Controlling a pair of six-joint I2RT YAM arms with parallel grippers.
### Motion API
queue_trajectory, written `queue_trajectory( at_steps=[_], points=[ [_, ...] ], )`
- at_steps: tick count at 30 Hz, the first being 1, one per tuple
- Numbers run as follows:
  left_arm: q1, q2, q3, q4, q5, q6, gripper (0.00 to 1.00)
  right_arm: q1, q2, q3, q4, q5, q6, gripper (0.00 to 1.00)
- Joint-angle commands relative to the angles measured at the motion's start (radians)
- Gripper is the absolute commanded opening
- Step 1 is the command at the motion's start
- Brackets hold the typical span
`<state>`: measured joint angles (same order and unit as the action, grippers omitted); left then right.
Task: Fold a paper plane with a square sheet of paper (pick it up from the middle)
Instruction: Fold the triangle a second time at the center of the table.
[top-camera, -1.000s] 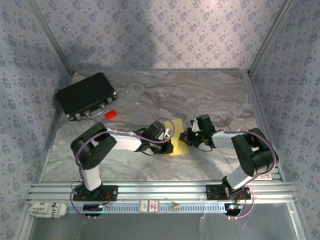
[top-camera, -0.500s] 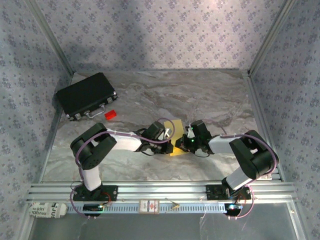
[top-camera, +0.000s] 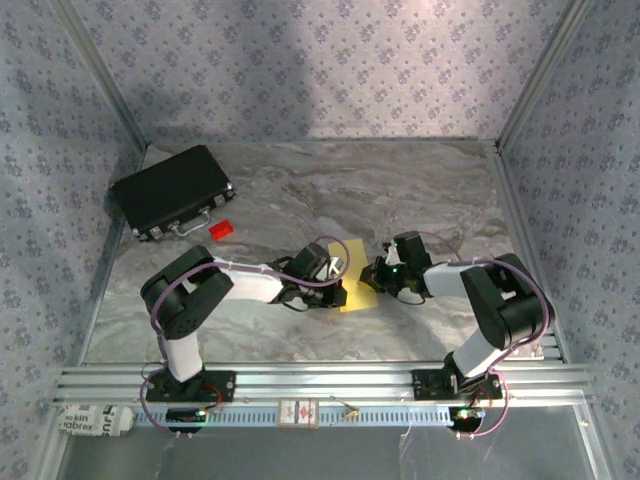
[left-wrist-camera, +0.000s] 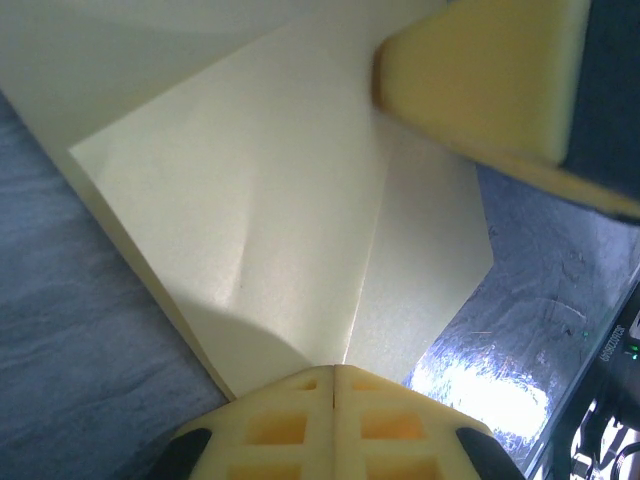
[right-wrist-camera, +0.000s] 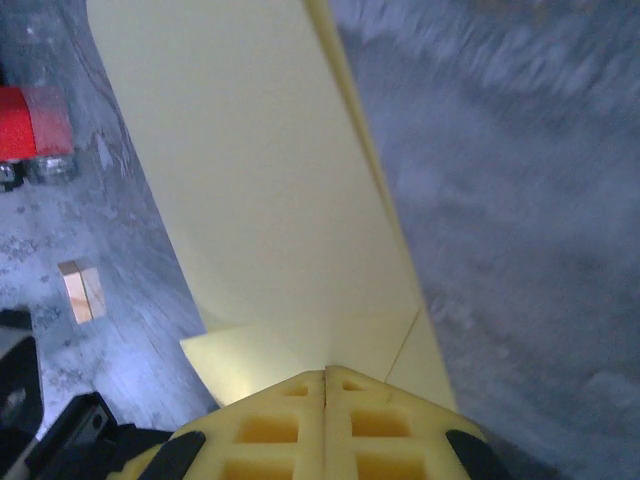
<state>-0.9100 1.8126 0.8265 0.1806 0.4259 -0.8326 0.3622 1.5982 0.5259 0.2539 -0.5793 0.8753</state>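
We see the yellow paper (top-camera: 358, 298) lying flat near the middle of the bench (top-camera: 430, 190), with folds and creases in it. The left gripper (top-camera: 344, 285) sits at the paper's 9 o'clock side, and the right gripper (top-camera: 375, 278) sits at its 3 o'clock side. Up close, the left gripper's fingers are pressed together with their tips on the paper, right at a crease. The right gripper's fingers are pressed together too, tips down on the paper's edge. A black case (top-camera: 172, 190) lies well apart at 10 o'clock, with a small red block (top-camera: 222, 229) near it.
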Motion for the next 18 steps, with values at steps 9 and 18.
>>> queue_trajectory(
  at_steps=[9, 18],
  points=[
    [0.001, 0.014, -0.040, -0.135, -0.030, 0.019, 0.00, -0.033, -0.008, 0.037, 0.025, -0.051, -0.025, 0.00],
    [0.016, -0.022, -0.009, -0.151, -0.012, 0.027, 0.00, -0.023, 0.053, 0.033, -0.051, 0.015, -0.044, 0.00]
  ],
)
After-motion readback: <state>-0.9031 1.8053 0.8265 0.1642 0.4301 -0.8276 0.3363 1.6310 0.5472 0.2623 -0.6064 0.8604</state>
